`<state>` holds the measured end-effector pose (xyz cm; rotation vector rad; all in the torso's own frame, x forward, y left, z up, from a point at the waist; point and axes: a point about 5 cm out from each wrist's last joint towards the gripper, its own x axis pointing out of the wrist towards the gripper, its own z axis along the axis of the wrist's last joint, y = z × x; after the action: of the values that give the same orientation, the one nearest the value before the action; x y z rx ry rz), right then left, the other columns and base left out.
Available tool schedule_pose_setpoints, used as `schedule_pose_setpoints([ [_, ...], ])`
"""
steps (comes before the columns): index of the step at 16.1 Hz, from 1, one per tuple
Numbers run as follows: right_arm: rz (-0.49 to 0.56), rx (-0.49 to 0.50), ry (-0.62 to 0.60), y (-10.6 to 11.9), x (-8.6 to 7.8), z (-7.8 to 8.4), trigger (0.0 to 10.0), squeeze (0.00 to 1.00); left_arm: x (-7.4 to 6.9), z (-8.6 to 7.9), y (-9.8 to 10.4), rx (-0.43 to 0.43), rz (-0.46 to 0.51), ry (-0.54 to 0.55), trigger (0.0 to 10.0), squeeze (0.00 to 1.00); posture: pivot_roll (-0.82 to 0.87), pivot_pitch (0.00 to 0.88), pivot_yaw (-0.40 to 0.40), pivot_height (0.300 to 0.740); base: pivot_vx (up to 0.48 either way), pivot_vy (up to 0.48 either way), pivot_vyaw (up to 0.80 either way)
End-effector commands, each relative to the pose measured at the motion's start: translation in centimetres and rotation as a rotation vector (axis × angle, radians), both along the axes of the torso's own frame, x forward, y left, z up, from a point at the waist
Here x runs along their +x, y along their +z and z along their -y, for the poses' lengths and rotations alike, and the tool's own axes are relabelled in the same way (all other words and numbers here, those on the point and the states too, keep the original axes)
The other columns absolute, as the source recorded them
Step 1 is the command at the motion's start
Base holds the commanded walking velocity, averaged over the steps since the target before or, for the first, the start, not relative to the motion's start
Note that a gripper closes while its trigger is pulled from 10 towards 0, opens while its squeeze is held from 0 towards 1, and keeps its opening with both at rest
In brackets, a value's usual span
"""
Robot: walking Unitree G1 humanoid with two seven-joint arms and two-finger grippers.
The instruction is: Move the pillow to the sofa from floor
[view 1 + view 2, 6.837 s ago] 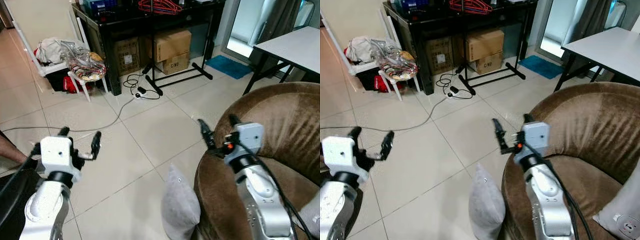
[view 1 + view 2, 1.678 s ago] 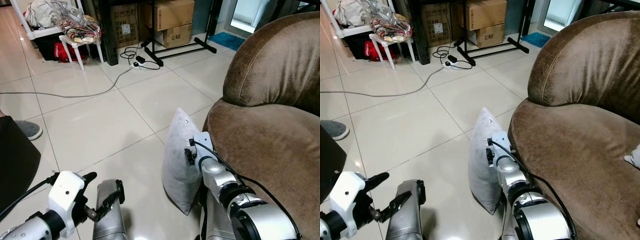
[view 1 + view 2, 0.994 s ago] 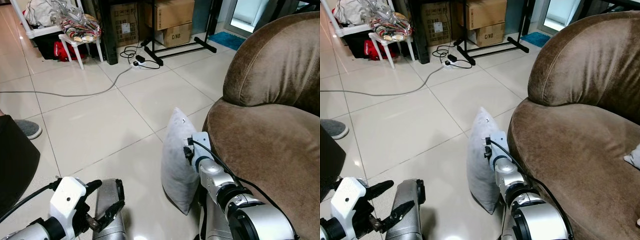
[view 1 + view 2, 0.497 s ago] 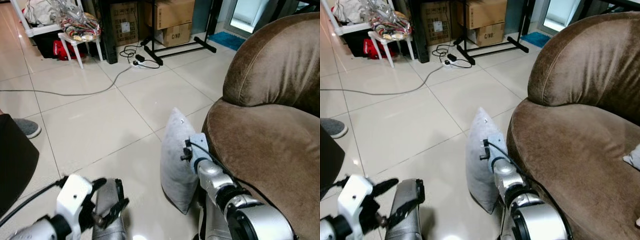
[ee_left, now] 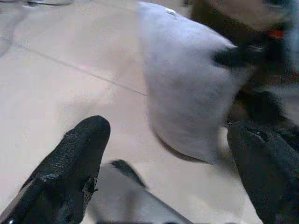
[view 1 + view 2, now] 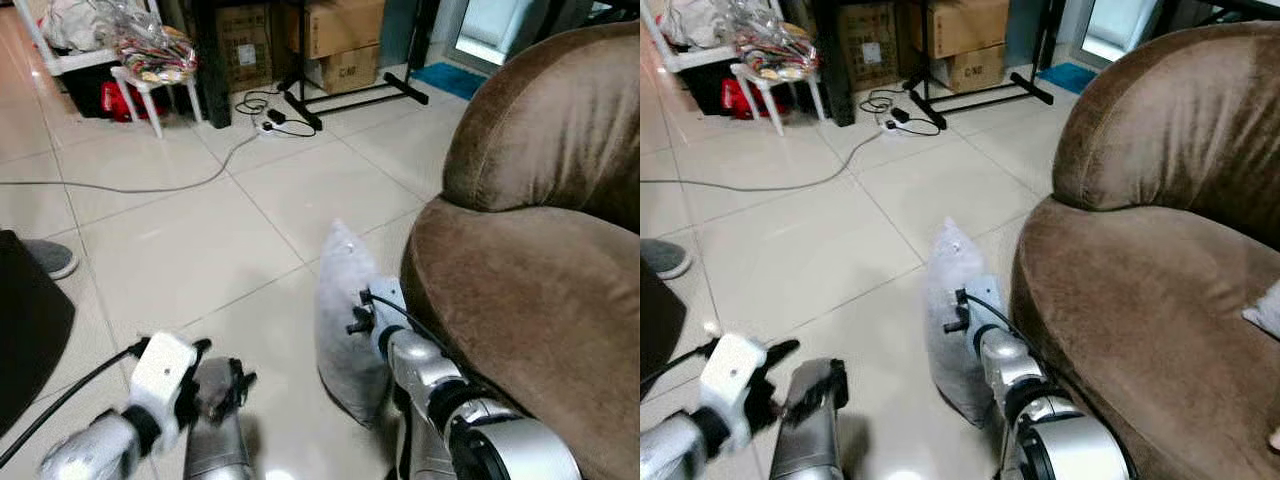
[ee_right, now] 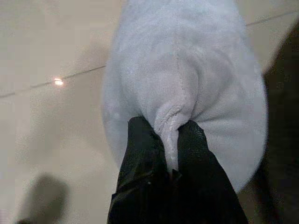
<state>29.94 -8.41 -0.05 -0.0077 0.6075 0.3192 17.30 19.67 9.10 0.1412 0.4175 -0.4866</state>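
The grey pillow (image 6: 345, 320) stands on edge on the tiled floor (image 6: 200, 240), leaning against the front of the brown sofa (image 6: 520, 300), its long axis upright. The right gripper (image 7: 167, 140) has its two fingers pinched tight on a fold of the pillow's side. The sofa seat lies just above and to the right, so the lift goes that way. The left gripper (image 5: 163, 154) hovers low beside it, fingers spread wide, holding nothing.

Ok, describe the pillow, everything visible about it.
The pillow is pale grey, soft, fleecy-looking fabric, plump, with pointed corners. It stands on edge on the tiled floor, right beside the brown sofa. The right gripper pinches a fold of its fabric between both fingers. The left gripper is open, short of it.
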Motion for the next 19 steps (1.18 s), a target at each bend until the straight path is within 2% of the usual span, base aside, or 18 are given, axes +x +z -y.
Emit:
schedule_pose_setpoints([
  [1,0.011,0.059,0.009,0.2,0.0,-0.3,0.0,0.0,0.6,-0.4,0.0,0.031,0.033,0.037,10.0,0.0,0.08,0.0,-0.001,0.461,0.0,0.0,0.0],
  [3,0.072,0.138,0.038,1.7,1.1,-1.1,0.0,0.0,1.7,-0.8,0.8,0.065,0.105,0.108,10.0,0.0,0.06,0.0,0.014,0.461,0.0,0.0,0.0],
  [4,0.165,0.274,0.026,4.2,2.6,-1.6,0.0,0.0,2.7,-1.0,1.8,0.092,0.166,0.189,10.0,0.0,0.04,0.0,0.03,0.461,0.0,0.0,0.0],
  [6,0.329,0.464,-0.034,8.3,4.1,-1.1,0.0,0.0,3.9,-0.8,2.9,0.105,0.241,0.233,10.0,0.0,0.04,0.0,0.01,0.461,0.0,0.0,0.0],
  [7,0.408,0.545,-0.1,10.5,3.9,0.0,0.0,0.0,4.6,-0.7,3.3,0.121,0.283,0.259,10.0,0.0,0.03,0.0,0.018,0.461,0.0,0.0,0.0],
  [8,0.446,0.567,-0.153,11.5,3.6,0.8,0.0,0.0,4.8,-0.6,3.5,0.123,0.301,0.279,10.0,0.0,0.02,0.0,0.03,0.461,0.0,0.0,0.0],
  [9,0.496,0.579,-0.204,12.7,3.1,1.9,0.0,0.0,5.0,-0.3,3.8,0.126,0.328,0.307,10.0,0.0,0.0,0.0,0.054,0.461,0.0,0.0,0.0],
  [10,0.56,0.547,-0.262,13.6,1.8,3.5,0.0,0.0,4.9,0.5,3.9,0.127,0.348,0.31,10.0,0.0,-0.02,0.0,0.061,0.461,0.0,0.0,0.0],
  [12,0.574,0.566,-0.275,14.7,0.8,4.0,0.0,0.0,5.2,0.8,4.2,0.118,0.37,0.302,10.0,0.0,-0.01,0.0,0.05,0.461,0.0,0.0,0.0],
  [13,0.578,0.549,-0.24,15.0,-0.1,4.1,10.0,0.0,5.4,0.6,4.1,0.131,0.378,0.309,10.0,0.0,-0.02,0.0,0.058,0.461,0.0,0.0,0.0],
  [15,0.585,0.501,-0.222,15.0,-1.3,4.1,10.0,0.0,5.7,0.4,4.3,0.124,0.39,0.32,10.0,0.0,-0.04,0.0,0.07,0.466,0.0,0.0,0.0],
  [19,0.588,0.471,-0.222,16.0,-1.5,3.4,10.0,0.0,7.1,0.5,4.9,0.111,0.417,0.32,10.0,0.0,-0.04,0.0,0.103,0.501,0.0,0.0,0.0],
])
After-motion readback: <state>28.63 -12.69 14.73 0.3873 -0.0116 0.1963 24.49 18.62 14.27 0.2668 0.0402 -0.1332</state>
